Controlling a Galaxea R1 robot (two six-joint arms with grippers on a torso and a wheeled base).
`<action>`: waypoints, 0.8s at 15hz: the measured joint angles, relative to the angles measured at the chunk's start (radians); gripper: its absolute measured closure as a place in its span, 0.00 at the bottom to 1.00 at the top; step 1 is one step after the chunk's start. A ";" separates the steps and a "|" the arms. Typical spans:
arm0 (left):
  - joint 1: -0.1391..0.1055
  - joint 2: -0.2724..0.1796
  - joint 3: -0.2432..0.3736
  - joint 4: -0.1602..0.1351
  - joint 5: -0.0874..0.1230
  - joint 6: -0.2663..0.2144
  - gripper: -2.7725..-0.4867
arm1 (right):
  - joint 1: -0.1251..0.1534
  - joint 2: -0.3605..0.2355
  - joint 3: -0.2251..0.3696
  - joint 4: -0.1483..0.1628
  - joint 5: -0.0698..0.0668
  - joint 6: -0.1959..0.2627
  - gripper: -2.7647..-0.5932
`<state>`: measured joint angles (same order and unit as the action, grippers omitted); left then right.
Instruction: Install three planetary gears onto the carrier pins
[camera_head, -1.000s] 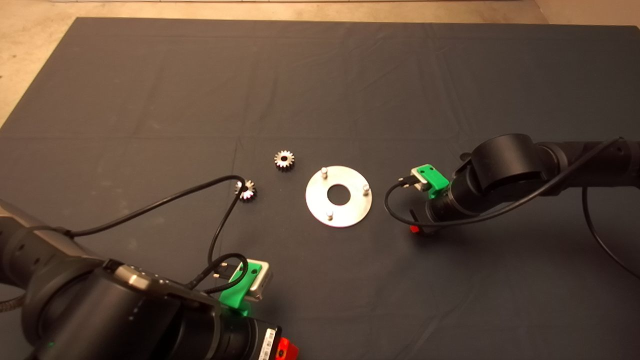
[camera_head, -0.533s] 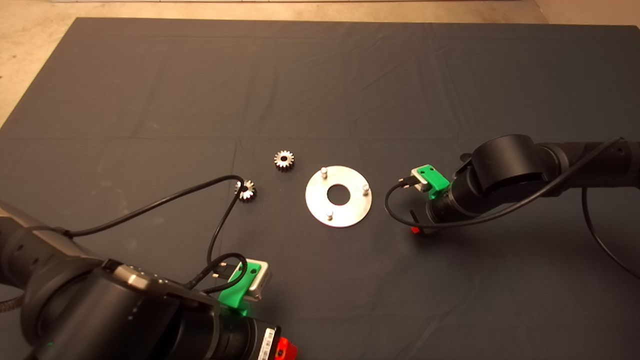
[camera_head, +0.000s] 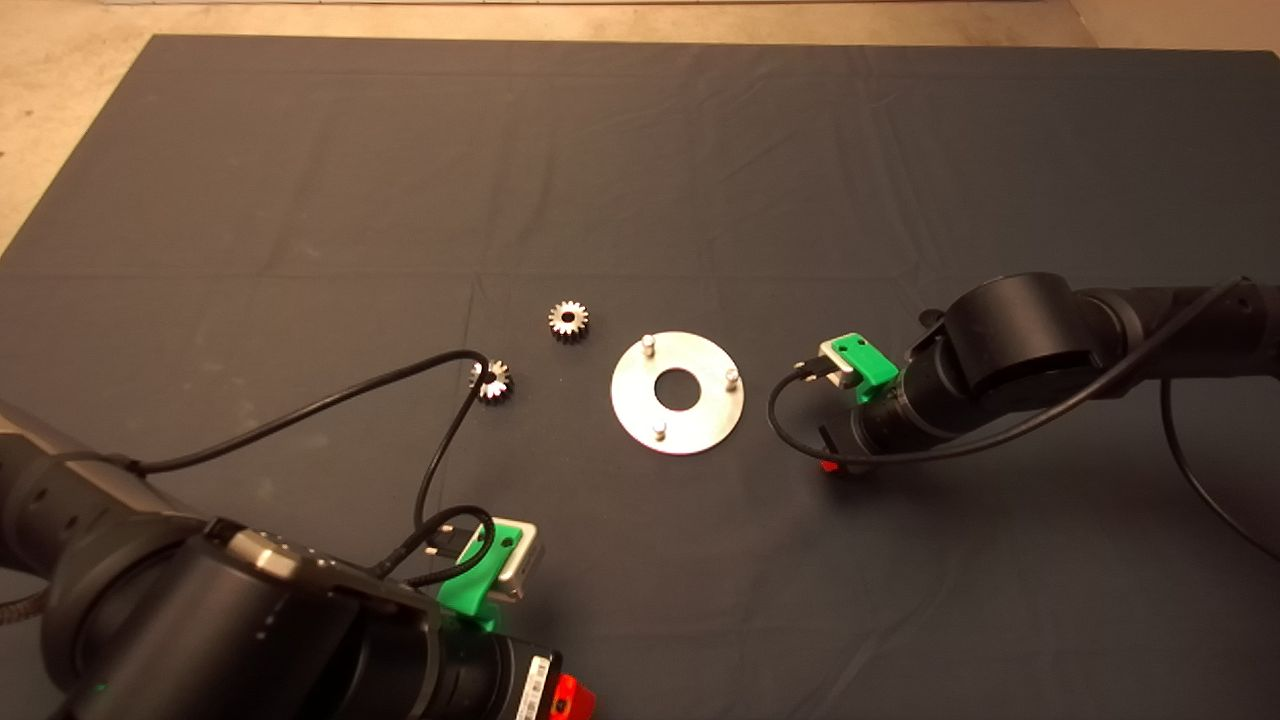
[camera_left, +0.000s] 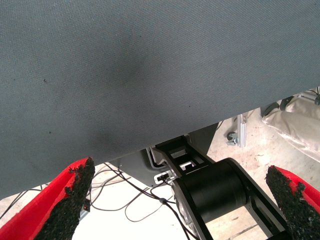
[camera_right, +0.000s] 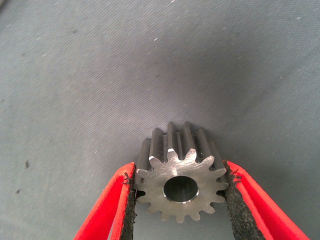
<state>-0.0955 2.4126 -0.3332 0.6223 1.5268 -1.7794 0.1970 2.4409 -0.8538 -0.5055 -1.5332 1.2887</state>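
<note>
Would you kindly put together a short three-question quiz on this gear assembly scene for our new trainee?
1. True or false: a gear already sits on one of the carrier pins of the plate.
2. How many planetary gears lie loose on the mat in the head view? A) one B) two C) three
3. Fill in: the right gripper is shut on a ____.

Key:
1. False; all three pins are bare.
2. B; one gear and another lie left of the plate.
3. Gear; the left gripper waits open at the mat's near edge.
</note>
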 joint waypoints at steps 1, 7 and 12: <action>0.000 0.000 0.000 0.000 0.000 0.000 0.13 | 0.000 0.000 0.005 0.000 0.000 0.001 0.78; 0.000 0.000 0.000 0.004 0.000 0.000 0.13 | 0.015 0.049 0.036 0.006 -0.001 0.017 0.80; -0.003 0.000 0.000 0.015 0.000 0.000 0.13 | 0.152 0.221 -0.041 0.046 -0.003 0.021 0.80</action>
<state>-0.0981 2.4130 -0.3332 0.6372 1.5264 -1.7794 0.3492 2.6619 -0.8952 -0.4597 -1.5364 1.3093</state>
